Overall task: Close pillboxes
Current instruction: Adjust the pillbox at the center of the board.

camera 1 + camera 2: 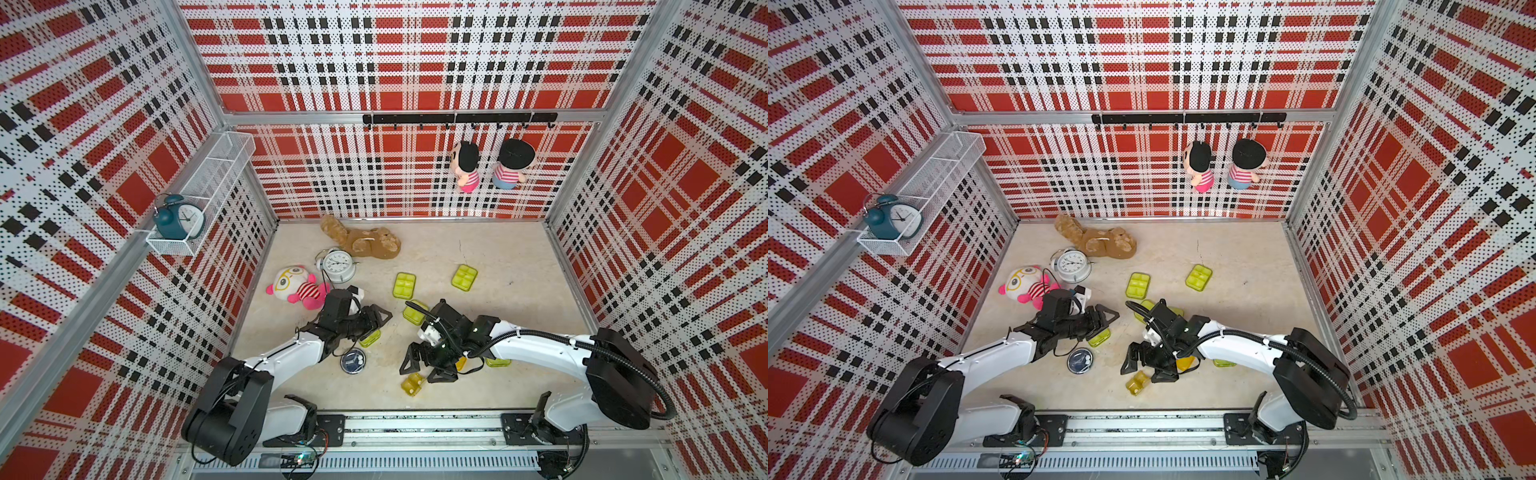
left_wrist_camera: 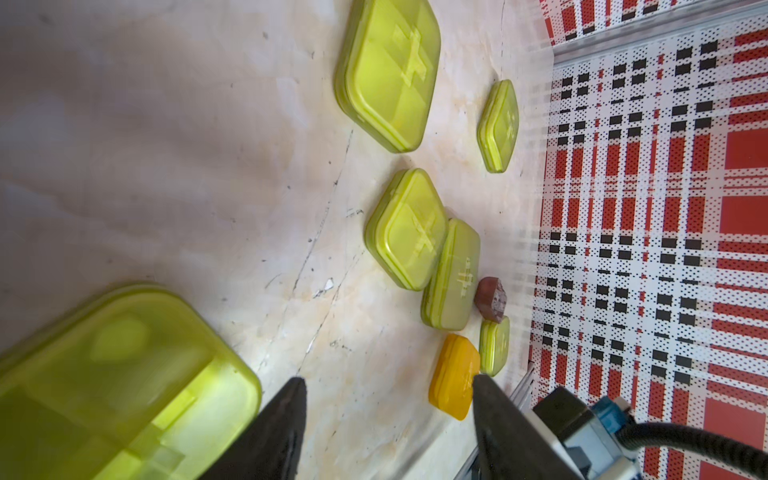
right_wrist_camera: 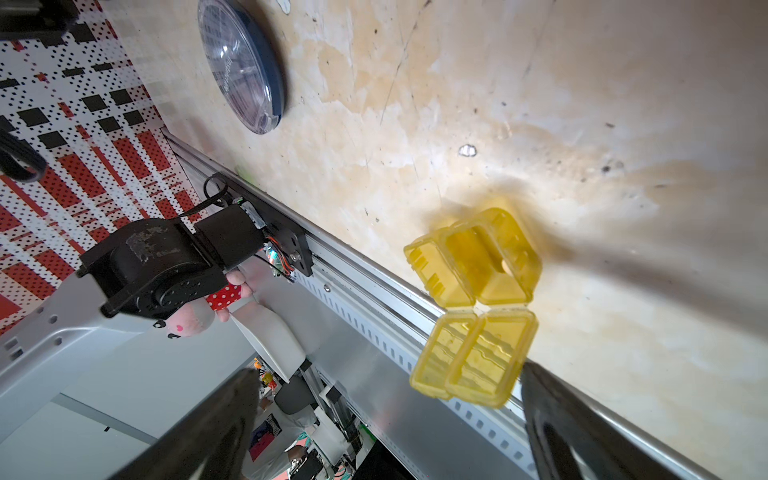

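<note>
My right gripper [image 3: 388,374] is wide open and empty. The small yellow pillbox [image 3: 473,299] lies flapped open just ahead of my fingertips. I should fold the nearer half over squarely, pressing until it snaps.

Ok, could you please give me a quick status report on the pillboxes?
Left end effector open, empty. Right end effector open, empty, near the yellow pillbox, lid open. Nothing blocks it.

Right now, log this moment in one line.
left gripper: open, empty | right gripper: open, near amber pillbox | amber pillbox lid: open | task: unfinished
</note>
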You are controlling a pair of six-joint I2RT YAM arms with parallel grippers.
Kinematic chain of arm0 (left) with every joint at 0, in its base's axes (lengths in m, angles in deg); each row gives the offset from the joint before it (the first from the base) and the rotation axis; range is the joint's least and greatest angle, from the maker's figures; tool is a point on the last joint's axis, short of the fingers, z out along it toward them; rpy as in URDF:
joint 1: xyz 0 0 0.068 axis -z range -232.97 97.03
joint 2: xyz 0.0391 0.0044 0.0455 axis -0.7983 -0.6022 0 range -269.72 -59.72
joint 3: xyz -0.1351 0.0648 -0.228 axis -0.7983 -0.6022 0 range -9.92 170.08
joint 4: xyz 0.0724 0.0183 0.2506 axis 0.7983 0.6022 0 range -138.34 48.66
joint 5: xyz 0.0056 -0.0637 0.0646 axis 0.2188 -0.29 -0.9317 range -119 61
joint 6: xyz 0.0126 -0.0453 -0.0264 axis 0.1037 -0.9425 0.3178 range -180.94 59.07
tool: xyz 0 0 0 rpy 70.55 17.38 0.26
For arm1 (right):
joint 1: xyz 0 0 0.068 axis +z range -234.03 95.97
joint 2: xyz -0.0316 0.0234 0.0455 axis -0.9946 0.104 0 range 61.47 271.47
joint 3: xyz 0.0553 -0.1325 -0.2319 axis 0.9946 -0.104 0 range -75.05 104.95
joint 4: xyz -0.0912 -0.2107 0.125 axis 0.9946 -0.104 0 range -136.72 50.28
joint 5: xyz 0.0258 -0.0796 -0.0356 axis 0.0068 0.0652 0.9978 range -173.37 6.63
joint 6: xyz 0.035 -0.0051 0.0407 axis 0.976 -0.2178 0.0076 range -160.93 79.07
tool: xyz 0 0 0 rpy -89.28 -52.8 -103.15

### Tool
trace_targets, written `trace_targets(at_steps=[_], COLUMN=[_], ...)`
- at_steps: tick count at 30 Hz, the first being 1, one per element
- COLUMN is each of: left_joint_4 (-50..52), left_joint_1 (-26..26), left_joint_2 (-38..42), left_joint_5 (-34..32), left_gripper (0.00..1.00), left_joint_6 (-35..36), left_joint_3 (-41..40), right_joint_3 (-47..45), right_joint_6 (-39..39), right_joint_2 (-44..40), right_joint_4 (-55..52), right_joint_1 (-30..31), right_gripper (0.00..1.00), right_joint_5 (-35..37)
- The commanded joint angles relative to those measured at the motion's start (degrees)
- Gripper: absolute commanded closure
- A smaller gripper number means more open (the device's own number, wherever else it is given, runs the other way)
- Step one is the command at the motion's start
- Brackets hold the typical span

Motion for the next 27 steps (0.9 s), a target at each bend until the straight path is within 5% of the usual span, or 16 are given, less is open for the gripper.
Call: trace_targets(at_steps=[1, 13, 24, 27], left_joint_4=[-1.1, -1.4, -0.9, 0.3], left_joint_1=[1.4, 3.3, 6.6, 7.7], left_joint_2=[-0.6, 0.1, -2.4, -1.3], left_joint_5=[-1.7, -3.8, -3.9, -4.3], left_gripper=[0.34, 0.35, 0.44, 0.54], left_joint_6=[-0.3, -1.6, -1.5, -1.4], left_joint_3=[1.4, 0.8, 2.2, 1.6], right_joint_3=[1.3, -0.2, 2.8, 4.4], right_joint_6=[-0.8, -2.0, -1.7, -2.6], right_joint_2=[1.4, -2.5, 0.8, 2.8], right_joint_4=[1.6, -5.6, -0.3, 0.0], right_joint_1=[0.3, 0.3, 1.4, 1.4], right_gripper=[0.00, 0.00, 0.00, 0.00], right_joint_5=[0.4, 2.4, -0.8, -0.8])
